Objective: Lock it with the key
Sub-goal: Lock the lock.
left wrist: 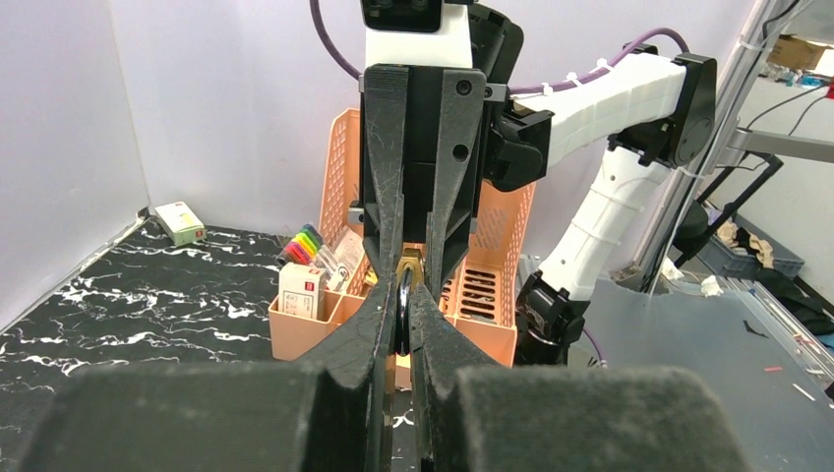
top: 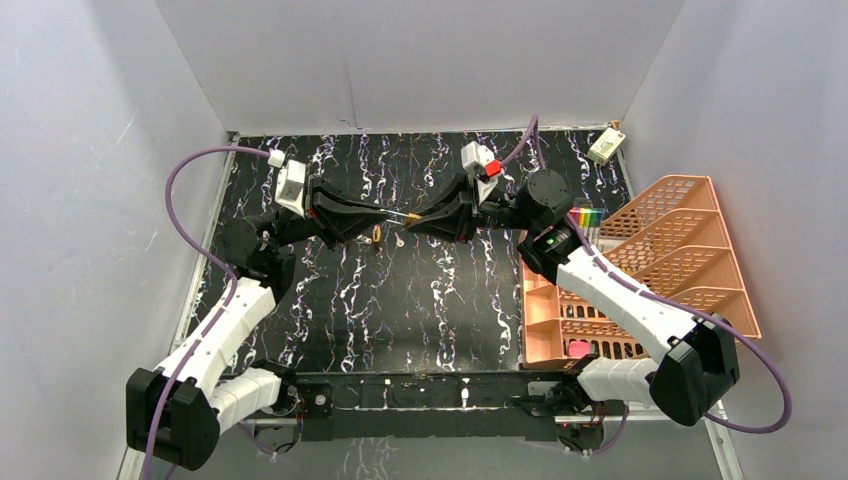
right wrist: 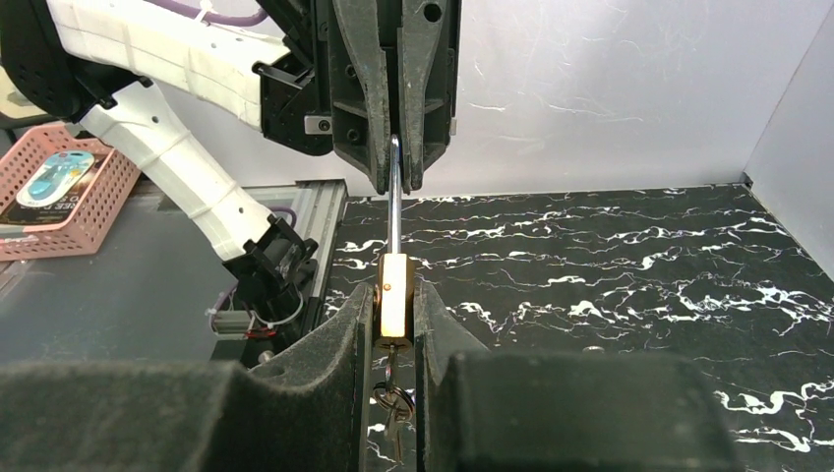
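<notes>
Clamped shut, the right claw (right wrist: 393, 300) pinches the brass body of a small padlock (right wrist: 393, 275) flat between its two dark fingers, with no gap showing on either side. Out of the top of that body the steel shackle (right wrist: 394, 211) rises as a thin bar, seen edge-on, so whether it is snapped home or sprung open I cannot tell. Its far end disappears into the left claw (right wrist: 395, 185), which faces the right one tip to tip and is closed down hard on the bar. The two arms meet nose to nose with the padlock strung between them, held up in the air above the back half of the black, white-veined table (top: 420, 310) and touching nothing else. Under the brass body a small bunch of keys (right wrist: 393, 405) hangs between the right claw's fingers; whether one of them sits in the keyhole is too small and shadowed to tell. Further out, along the right edge of the table, an orange plastic basket (top: 690, 215) with several compartments stands partly under the right arm, and a row of coloured pens (top: 588, 214) stands at its far end. A small pale box (top: 606, 146) lies in the far right corner, well apart from both claws.
</notes>
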Controlling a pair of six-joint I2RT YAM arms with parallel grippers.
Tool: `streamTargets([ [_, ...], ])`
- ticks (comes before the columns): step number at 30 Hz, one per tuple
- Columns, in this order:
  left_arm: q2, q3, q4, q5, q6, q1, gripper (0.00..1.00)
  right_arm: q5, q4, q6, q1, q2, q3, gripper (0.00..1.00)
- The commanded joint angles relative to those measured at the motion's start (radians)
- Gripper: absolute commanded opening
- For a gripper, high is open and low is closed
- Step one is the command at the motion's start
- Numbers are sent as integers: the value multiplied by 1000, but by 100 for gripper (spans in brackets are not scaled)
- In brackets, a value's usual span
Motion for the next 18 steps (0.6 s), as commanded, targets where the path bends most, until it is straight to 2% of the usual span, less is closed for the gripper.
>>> streamTargets([
  [1,-5,-39,7,49,-4,-26,0,107,155,13,18,-10,79,0],
  [10,-3,-33,6,55,-34,-30,0,163,228,0,20,10,66,0],
  [18,15,-21,6,60,-59,-36,0,210,226,-54,28,-3,48,0],
])
